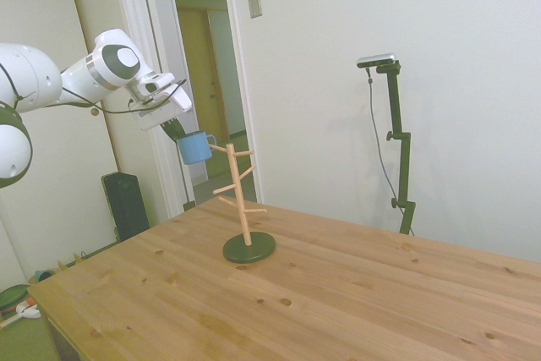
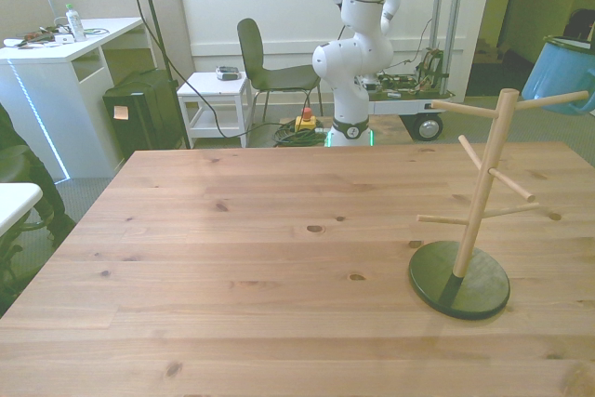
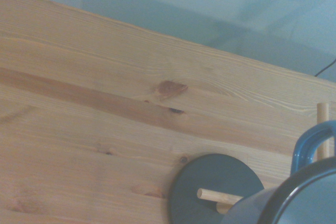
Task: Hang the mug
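So from my end the gripper (image 1: 175,130) is up in the air with the mug (image 1: 195,148) hanging right under it, fingers clamped on the rim side, well above the table (image 1: 338,293). The mug sits just beside the top peg of the rack (image 1: 241,200), at about the same height as that peg. In the side view I honestly can't tell if the handle (image 1: 211,139) is touching the peg or just short of it.

The mug is tipped a little, mouth facing up toward the gripper, handle pointing at the rack. In the wrist view the handle (image 3: 310,148) sits right by a peg tip, with the rack's dark round base (image 3: 212,187) below.

The table is bare pine apart from the rack. Behind it in the front view: a chair (image 2: 265,67), a white desk (image 2: 65,44), a small white side table (image 2: 216,99). The side view shows an open doorway (image 1: 203,65).
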`<state>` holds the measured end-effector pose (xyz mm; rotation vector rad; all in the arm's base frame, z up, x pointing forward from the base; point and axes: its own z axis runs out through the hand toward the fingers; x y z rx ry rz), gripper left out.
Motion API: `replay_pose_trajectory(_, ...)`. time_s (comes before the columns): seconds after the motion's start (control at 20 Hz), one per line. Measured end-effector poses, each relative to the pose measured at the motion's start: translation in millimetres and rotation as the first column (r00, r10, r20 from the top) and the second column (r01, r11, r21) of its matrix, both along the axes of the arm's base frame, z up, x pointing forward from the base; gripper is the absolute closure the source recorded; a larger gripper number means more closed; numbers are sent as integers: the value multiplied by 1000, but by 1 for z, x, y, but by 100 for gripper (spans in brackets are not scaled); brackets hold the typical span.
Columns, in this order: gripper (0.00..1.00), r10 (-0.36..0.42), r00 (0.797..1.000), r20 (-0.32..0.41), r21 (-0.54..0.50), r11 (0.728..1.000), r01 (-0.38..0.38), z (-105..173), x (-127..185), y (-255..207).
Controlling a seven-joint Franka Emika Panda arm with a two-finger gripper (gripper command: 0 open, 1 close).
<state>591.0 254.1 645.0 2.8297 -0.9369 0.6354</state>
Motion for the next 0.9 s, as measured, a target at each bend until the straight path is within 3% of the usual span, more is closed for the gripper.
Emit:
replay_pose_trajectory(0.2,100,2,1000,2,0,1000,-2,-13,-8,-10)
replay_pose_trajectory(0.9,100,-31,999,9,31,999,31,-20,-8,-37)
